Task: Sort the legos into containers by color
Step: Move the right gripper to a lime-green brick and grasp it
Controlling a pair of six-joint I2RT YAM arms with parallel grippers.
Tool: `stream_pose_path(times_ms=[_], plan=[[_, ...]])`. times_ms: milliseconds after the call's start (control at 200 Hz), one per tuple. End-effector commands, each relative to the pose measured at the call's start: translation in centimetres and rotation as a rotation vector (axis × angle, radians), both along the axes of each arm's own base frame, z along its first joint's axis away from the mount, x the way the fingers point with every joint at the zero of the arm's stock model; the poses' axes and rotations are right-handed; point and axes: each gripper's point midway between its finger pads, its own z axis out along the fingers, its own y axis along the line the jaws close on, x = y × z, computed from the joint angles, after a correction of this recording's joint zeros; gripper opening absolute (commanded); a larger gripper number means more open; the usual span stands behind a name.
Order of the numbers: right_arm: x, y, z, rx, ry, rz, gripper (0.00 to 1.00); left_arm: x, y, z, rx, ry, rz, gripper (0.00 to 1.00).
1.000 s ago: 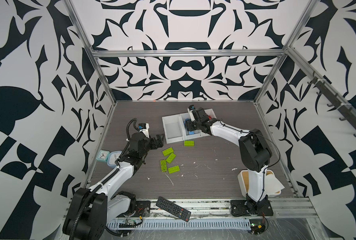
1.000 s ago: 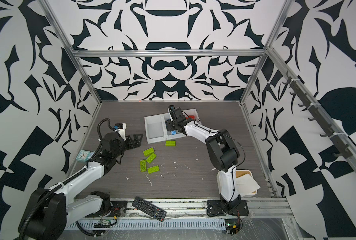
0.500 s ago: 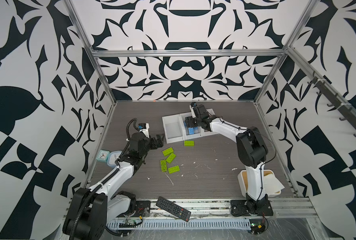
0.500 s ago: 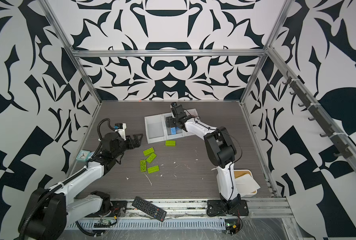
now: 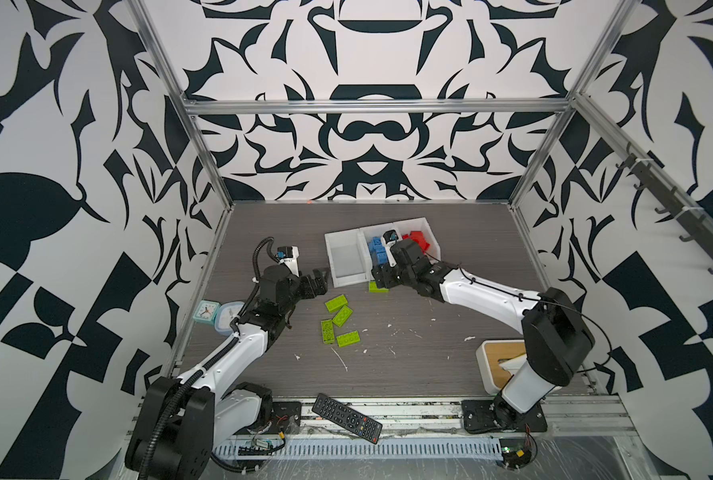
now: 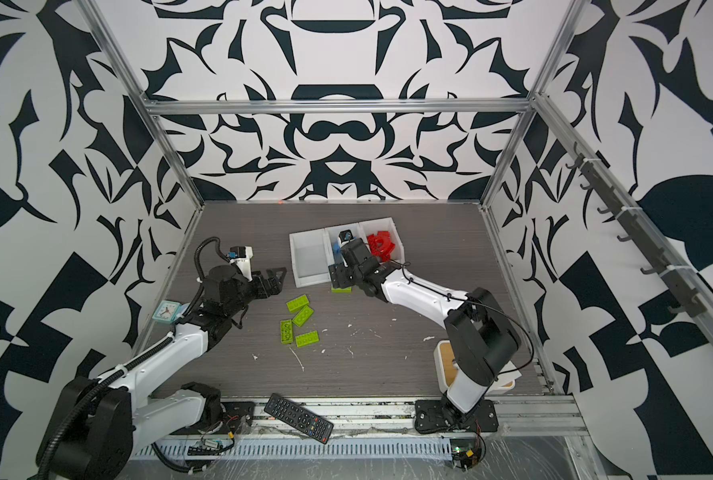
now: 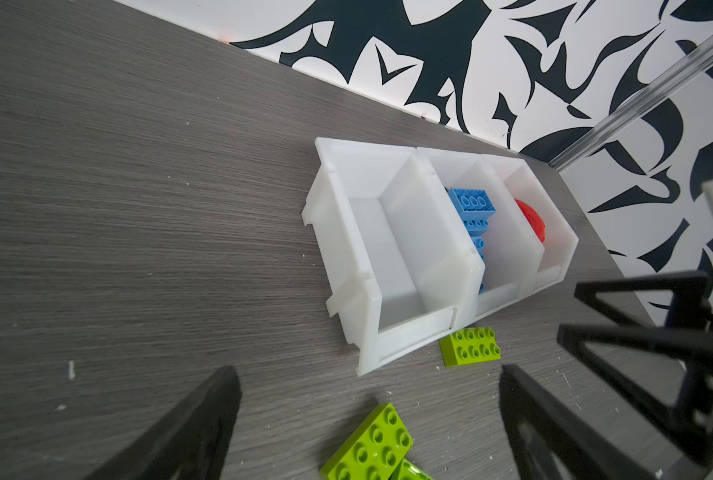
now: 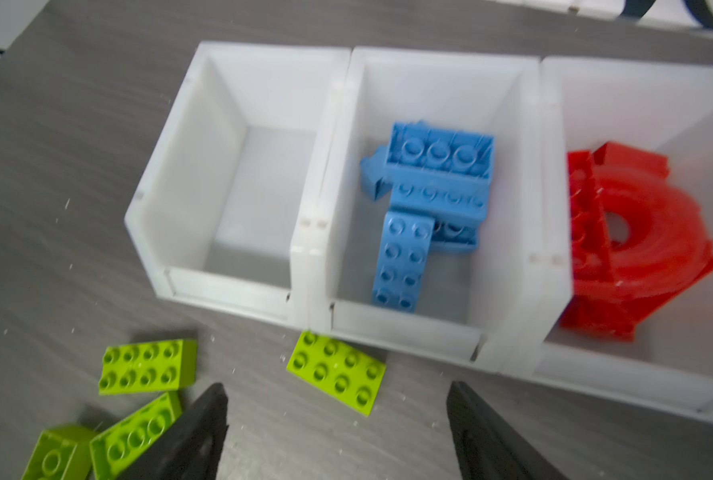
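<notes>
The right hand [image 5: 382, 277] is no longer over the middle bin of the containers [image 8: 317, 249]. It sits at their front edge, jaws apart and empty. The blue legos [image 8: 404, 257] lie in that bin, the red pieces [image 8: 637, 241] in the next; the third bin is bare. Five studded lime green bricks [image 5: 342, 316] remain on the surface [image 5: 429, 353], evidently the next step. The left hand [image 5: 319, 279] hovers near them, jaws apart

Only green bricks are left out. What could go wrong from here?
The lone green brick lies right by the bins; the open right tool may shove them while closing. The other four greens lie bunched, so a pinch could catch two. The left tool hovers nearby: possible clash.
</notes>
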Motion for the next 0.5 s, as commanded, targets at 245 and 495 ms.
stream_pose_path(times_ms=[245,495], plan=[[-0.2,0.1,-2.0,0.012,0.009,-0.078,0.86,-0.1,0.0,0.5,-0.008,-0.018,-0.001,1.00],[0.4,0.9,-3.7,0.002,0.036,-0.073,0.86,-0.1,0.1,0.5,-0.007,-0.020,0.000,1.00]])
